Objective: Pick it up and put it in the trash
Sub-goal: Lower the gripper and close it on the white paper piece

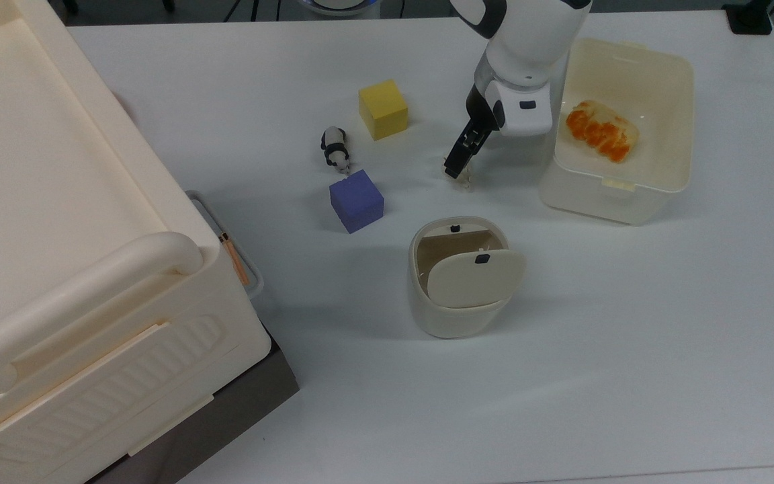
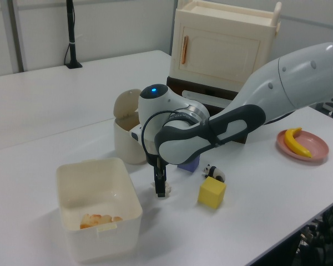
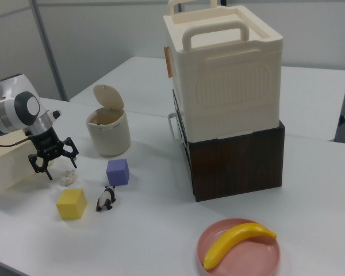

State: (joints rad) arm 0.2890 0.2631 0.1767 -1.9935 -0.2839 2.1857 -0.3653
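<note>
Reaching stage: gripper (image 3: 53, 163) down low over the paper wad (image 3: 67, 178), which lies on the counter (image 1: 629, 323) between the rectangular tub (image 1: 669, 176) and the purple cube (image 1: 357, 200), near the yellow cube (image 1: 383, 108). Right view shows the jaws spread wide, holding nothing; wad sits just below and beside the tips, not yet pinched. Top view has the fingertips right at the wad (image 1: 462, 176), largely covering it. Trash bin (image 1: 451, 321) stands close by, toward the top view's bottom, flap lid (image 1: 474, 277) tilted with a gap behind it. Judgement: grasp not yet made. Next move calls for settling the jaws astride the wad, closing gently, lifting clear, then a short carry to the bin's opening. Panda figurine (image 1: 335, 150) well apart, no obstacle.
</note>
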